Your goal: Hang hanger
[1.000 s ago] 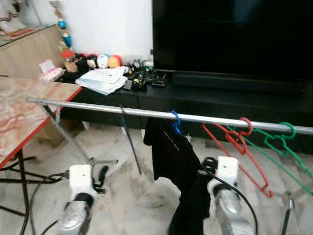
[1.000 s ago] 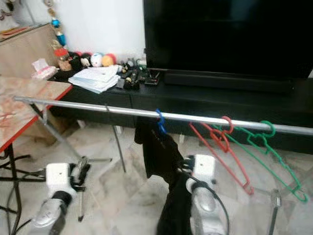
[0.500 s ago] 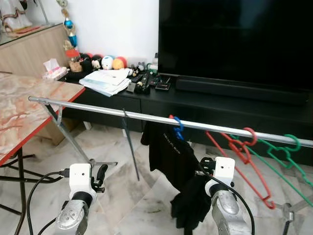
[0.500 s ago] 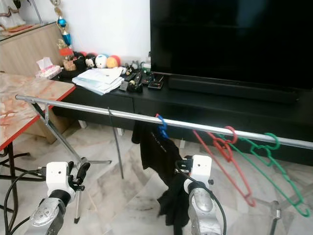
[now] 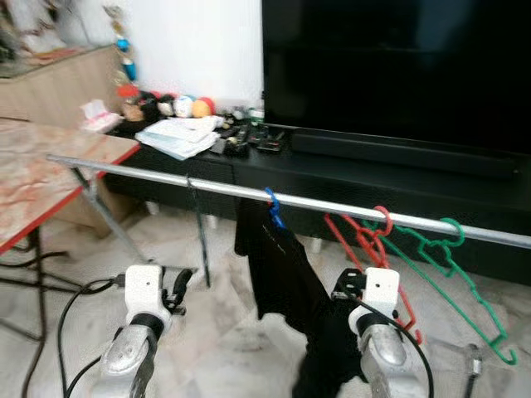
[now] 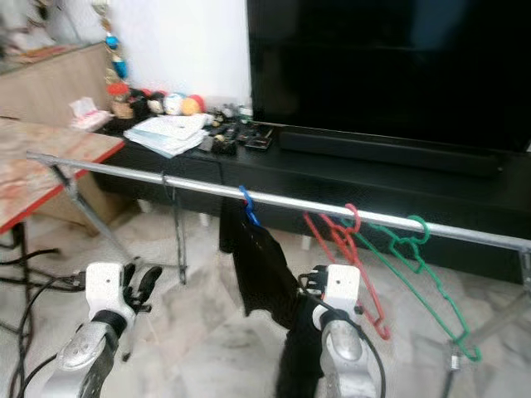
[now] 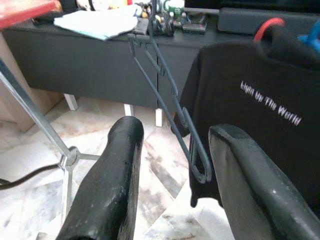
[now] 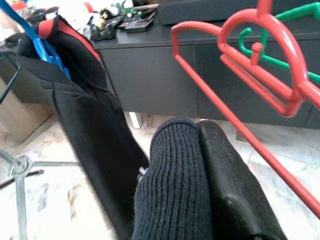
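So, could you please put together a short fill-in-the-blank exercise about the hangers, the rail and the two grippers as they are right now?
1. The black T-shirt hangs from the metal rail on a ____ hanger.
2. Of the three empty hangers on the rail, the red hanger hangs beside a ____ one.
3. The left gripper has its fingers ____.
4. The right gripper is shut on a piece of ____ knitted cloth.

Missing words: blue; green; open; black

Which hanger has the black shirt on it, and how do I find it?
Find the long silver rail in front of the big black TV. Three coloured hangers hook over it; the blue hanger is the leftmost, beside the red hanger and green hanger. It alone carries the black shirt; they hang bare.
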Tool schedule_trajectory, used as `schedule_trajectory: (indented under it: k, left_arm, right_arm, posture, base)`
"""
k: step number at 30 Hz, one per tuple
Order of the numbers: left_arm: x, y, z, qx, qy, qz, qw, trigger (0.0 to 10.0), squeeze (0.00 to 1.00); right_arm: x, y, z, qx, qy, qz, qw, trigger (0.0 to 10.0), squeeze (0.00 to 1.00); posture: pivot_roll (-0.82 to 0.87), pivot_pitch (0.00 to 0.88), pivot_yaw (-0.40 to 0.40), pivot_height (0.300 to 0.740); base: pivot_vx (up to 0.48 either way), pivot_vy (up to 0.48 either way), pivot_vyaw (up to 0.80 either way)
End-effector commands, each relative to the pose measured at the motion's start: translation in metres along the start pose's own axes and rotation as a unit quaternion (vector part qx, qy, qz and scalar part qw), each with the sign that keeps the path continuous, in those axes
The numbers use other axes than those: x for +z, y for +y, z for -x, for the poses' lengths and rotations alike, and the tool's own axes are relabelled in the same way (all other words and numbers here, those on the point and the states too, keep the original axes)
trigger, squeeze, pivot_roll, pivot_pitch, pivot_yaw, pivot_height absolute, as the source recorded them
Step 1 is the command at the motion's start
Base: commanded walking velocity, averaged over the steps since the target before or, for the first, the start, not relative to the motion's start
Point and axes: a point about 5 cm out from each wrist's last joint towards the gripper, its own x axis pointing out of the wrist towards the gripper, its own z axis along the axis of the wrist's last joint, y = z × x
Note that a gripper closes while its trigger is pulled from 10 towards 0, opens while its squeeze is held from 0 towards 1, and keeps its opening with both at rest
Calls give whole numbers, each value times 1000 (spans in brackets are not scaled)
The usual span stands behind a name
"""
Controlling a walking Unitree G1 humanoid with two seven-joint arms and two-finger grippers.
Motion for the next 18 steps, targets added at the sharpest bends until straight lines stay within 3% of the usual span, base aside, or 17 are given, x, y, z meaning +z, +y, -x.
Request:
schedule_trajectory:
  k: [1, 5, 8, 13, 18]
  left_arm:
    - [11, 7, -3, 4, -13, -10, 1000, 10000, 0]
    - [7, 9, 0, 28, -10, -12, 1000, 10000, 0]
    - [4, 8, 2, 29, -5, -10, 1000, 10000, 0]
    - [3, 6, 5, 29, -4, -8, 1000, 10000, 0]
    - [2, 6, 6, 29, -5, -4, 1000, 10000, 0]
  right_arm:
    - [7, 7, -3, 10, -16, -1, 1000, 10000, 0]
    - [-2, 9, -1, 32, 1, 3, 999, 10000, 0]
    - [-16, 7, 4, 52, 30, 35, 998, 10000, 0]
    - [-42, -8, 13, 34, 80, 57, 995, 10000, 0]
    - [-46, -11, 15, 22, 85, 51, 995, 10000, 0]
  posture:
    - [44, 20, 50, 740]
    - [38, 21, 51, 740]
    - [42, 22, 50, 740]
    - [46, 24, 48, 740]
    - [41, 27, 53, 740]
  base:
    - [0, 0, 0]
    - [0, 0, 0]
    - [0, 0, 0]
    - [0, 0, 0]
    - [0, 0, 0]
